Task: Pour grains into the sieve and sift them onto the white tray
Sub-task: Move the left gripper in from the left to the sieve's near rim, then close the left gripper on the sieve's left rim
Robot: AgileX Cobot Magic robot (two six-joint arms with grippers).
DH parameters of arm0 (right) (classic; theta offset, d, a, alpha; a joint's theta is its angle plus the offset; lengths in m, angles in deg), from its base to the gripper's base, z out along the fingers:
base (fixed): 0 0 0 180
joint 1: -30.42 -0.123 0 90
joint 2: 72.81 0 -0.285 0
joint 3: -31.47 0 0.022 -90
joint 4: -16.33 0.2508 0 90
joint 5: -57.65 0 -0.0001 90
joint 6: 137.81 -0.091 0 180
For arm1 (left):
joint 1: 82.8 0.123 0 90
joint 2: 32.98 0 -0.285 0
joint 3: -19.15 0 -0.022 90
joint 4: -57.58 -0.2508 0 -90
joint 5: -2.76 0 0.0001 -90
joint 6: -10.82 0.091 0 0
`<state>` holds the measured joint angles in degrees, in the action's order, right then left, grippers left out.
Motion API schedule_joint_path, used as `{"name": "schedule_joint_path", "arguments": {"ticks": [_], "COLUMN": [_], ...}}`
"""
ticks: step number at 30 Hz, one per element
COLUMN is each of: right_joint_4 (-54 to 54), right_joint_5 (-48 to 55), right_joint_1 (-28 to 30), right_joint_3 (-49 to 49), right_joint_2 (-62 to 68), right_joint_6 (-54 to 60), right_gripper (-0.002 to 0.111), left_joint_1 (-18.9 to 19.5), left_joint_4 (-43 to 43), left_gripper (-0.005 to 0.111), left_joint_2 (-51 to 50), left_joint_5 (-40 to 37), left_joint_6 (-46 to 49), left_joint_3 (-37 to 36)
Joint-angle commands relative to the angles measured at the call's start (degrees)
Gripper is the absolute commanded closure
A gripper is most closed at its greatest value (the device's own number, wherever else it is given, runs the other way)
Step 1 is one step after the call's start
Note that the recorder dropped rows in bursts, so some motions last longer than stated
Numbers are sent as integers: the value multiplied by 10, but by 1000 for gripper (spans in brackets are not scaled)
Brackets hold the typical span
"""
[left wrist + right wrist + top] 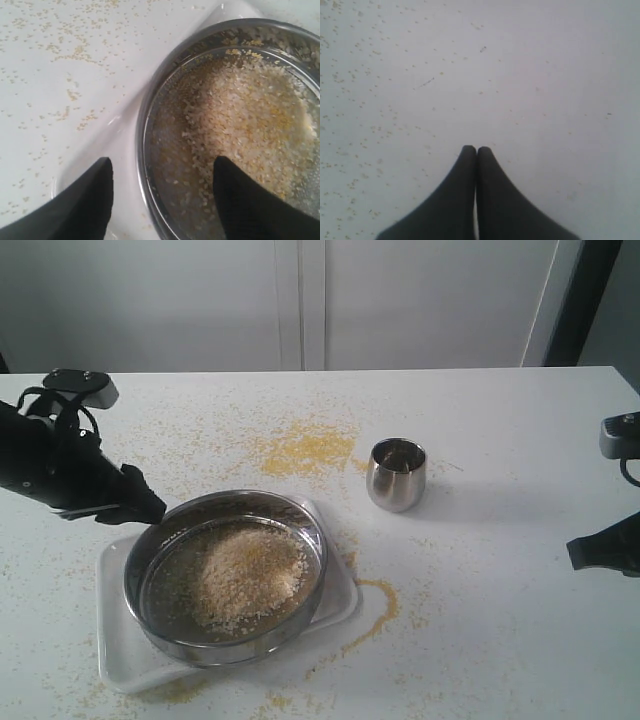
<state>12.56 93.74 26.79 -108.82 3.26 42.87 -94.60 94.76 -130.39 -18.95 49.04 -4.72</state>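
Filling the scene, a white table (500,640), speckled all over with stray granules.

At near left on it, the white tray (115,660), lying flat and askew to the table edge.

On that tray, the sieve (225,650), upright and covering most of it, with the tray's corners poking out at near left and at right.

At the sieve's far left rim, the left gripper (162,160), spread wide and clasping nothing. One finger (85,200) outside the rim above the tray, the other (250,200) inside above the mesh. No telling whether either touches the steel.

At the far right edge, well apart from everything, the right gripper (476,149), pressed fully together and empty over bare table.

Right of the sieve and farther back, a small steel cup (397,475), standing upright.

Inside the sieve, the grains (245,570), heaped in a pale mound toward the right. More yellow spill in a patch (300,448) left of the cup and in an arc (385,600) by the tray's right side.
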Motion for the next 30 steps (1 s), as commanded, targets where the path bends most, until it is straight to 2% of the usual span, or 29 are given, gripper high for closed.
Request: {"name": "schedule_joint_path", "arguments": {"ticks": [1,6,10,19,30], "right_joint_4": [2,2,2,2,2], "right_joint_5": [-5,-5,-5,-5,-5], "right_joint_1": [3,3,3,3,3], "right_joint_3": [3,3,3,3,3], "right_joint_2": [-1,-1,-1,-1,-1], "right_joint_6": [6,6,6,6,6], "right_gripper": [108,108,108,108,108], "left_joint_1": [-3,-3,-3,-4,-56], "left_joint_4": [17,35,86,90,89], "left_gripper": [45,45,45,45,45], "left_joint_2": [-25,-64,-92,-131,-138], "left_joint_5": [6,5,15,61,106], "left_joint_6": [8,36,117,147,190], "left_joint_3": [20,34,34,34,34]}}
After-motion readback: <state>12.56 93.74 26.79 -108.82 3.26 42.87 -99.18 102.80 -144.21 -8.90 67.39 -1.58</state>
